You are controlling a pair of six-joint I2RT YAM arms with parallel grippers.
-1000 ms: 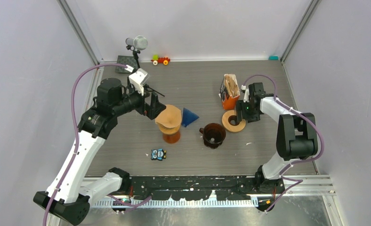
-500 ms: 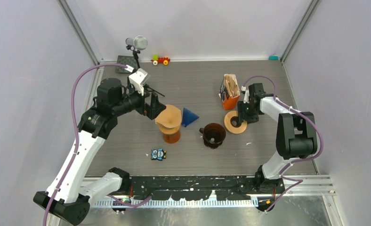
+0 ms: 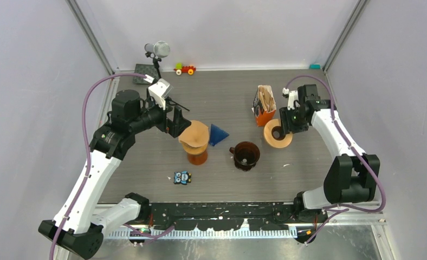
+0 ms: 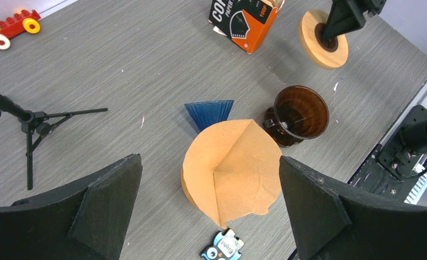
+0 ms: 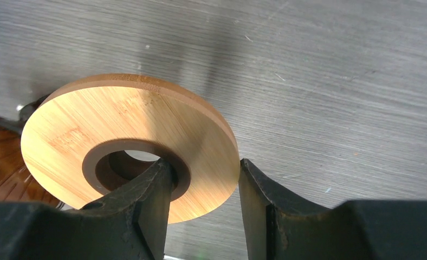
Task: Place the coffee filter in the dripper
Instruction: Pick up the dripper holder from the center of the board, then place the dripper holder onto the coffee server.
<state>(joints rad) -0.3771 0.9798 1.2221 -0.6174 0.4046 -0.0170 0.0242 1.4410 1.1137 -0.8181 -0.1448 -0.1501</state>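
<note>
The brown paper coffee filter [image 3: 195,132] sits as an open cone on top of an amber vessel [image 3: 197,157], also in the left wrist view [image 4: 233,162]. My left gripper [image 3: 174,122] is open and empty, its fingers spread wide on either side of the filter [image 4: 210,160], above it. The dark brown glass dripper [image 3: 246,155] stands upright on the table to the filter's right [image 4: 301,111]. My right gripper [image 3: 285,125] is shut on a wooden ring [image 5: 130,141], one finger through its hole, holding it tilted above the table [image 3: 277,135].
An orange box of paper filters [image 3: 264,105] stands behind the dripper. A blue cone [image 3: 218,134] lies beside the filter. An owl puzzle piece [image 3: 182,177] lies in front. A microphone on a tripod [image 3: 157,51] and a toy car [image 3: 185,69] stand at the back.
My right gripper has lifted the wooden ring off the table and carried it a little right and back, now tilted. The left arm and the filter have not moved.
</note>
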